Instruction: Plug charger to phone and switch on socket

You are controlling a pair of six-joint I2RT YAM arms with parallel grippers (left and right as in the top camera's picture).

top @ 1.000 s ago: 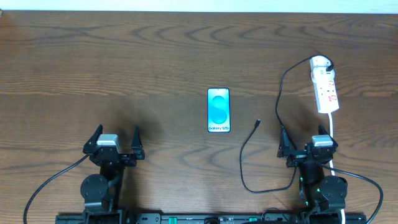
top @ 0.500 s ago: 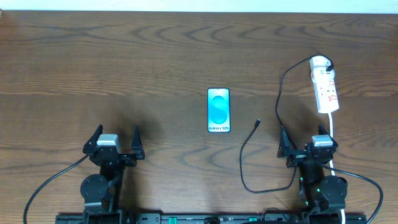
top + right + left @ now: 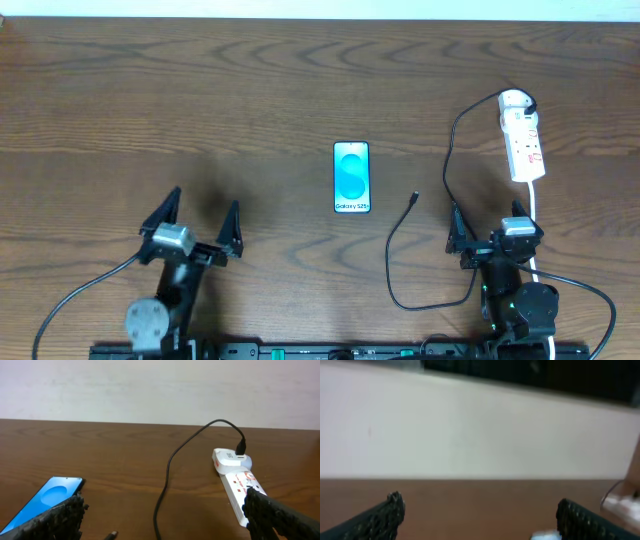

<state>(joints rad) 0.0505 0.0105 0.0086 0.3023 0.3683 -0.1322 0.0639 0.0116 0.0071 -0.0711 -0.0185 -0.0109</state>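
The limp charger (image 3: 388, 262) is best pinched at its stiff connector tip (image 3: 414, 197) near the phone (image 3: 351, 177); left gripper (image 3: 205, 200) and right gripper (image 3: 486, 212) jaws are seen apart.

The phone (image 3: 351, 177) is laid flat near the middle of the table (image 3: 200, 90). The socket (image 3: 523, 138) is placed well to its right, nearer the back. The charger (image 3: 447, 160) is plugged in at the far end of the socket. Its cable is run forward between phone and socket and looped near the front edge. Its tip (image 3: 414, 197) is left on the table just right of the phone, not touching it. The left pincer (image 3: 203, 205) is seen at the front left, well apart from the phone. The right pincer (image 3: 487, 215) is seen at the front right, before the socket. A thick cord (image 3: 536, 198) is led forward from the socket's near end.
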